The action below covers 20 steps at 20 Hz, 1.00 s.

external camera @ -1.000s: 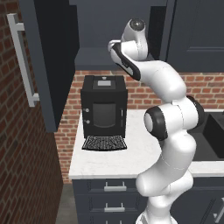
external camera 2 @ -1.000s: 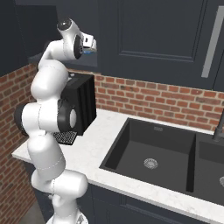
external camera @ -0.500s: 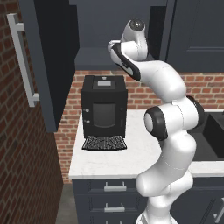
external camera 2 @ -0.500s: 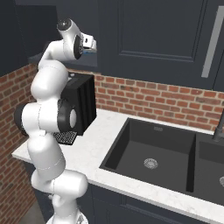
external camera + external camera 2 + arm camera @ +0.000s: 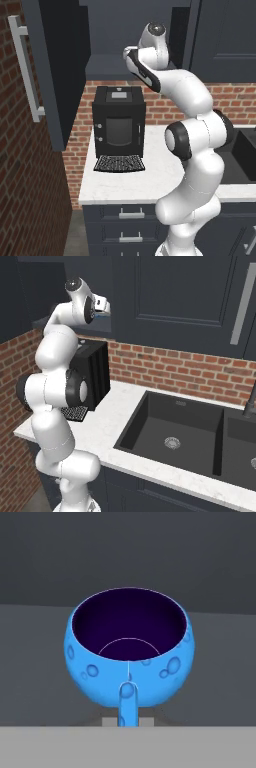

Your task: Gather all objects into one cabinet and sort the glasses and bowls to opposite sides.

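Note:
A glossy blue round cup (image 5: pixel 129 647) with a dark inside stands upright on the dark-grey shelf (image 5: pixel 35 662) of the cabinet. Its small handle (image 5: pixel 127 704) points straight at the hand. My gripper (image 5: pixel 127 722) is shut on that handle, with a pale fingertip showing on each side of it. In the right base view the gripper (image 5: pixel 104 306) reaches into the open cabinet above the coffee machine. The cabinet's tall door (image 5: pixel 55 75) stands swung open at the left, with its pale bar handle (image 5: pixel 26 67) facing out.
A black coffee machine (image 5: pixel 120 125) stands on the white counter (image 5: pixel 125 185) under the shelf, against the brick wall. A dark sink (image 5: pixel 175 431) lies to the right. Closed dark wall cabinets (image 5: pixel 175 301) hang above the sink.
The jaws have closed on the blue cup's handle. The arm has kept its place in both base views.

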### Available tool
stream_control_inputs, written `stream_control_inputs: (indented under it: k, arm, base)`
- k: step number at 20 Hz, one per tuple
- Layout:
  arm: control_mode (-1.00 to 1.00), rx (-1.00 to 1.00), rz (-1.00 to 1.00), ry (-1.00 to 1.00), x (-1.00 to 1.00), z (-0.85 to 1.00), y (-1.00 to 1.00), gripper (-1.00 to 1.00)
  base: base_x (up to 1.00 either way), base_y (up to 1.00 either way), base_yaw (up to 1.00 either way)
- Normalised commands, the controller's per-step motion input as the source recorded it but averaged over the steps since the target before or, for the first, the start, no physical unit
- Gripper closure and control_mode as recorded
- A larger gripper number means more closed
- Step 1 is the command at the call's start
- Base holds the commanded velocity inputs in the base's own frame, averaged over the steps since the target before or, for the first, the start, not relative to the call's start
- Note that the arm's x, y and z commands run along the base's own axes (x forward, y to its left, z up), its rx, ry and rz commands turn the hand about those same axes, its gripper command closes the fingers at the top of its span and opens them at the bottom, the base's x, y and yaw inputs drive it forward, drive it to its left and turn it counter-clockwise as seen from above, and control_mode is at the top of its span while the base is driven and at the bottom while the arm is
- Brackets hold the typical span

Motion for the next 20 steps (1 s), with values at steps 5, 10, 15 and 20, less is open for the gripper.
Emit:
stream_control_inputs:
  k: [5,10,15,20]
  arm:
    - [-1.00,0.03,0.00,-0.01,-0.60,0.18,0.08,1.00]
    - [-1.00,0.12,0.00,-0.11,-1.00,0.31,0.17,1.00]
    - [-1.00,0.10,0.00,-0.13,-1.00,0.22,0.06,1.00]
    - [-1.00,0.06,0.03,-0.09,-1.00,0.36,0.04,1.00]
  base:
    - [0.00,0.00,0.00]
    - [0.00,0.00,0.00]
    - [0.00,0.00,0.00]
    - [0.00,0.00,0.00]
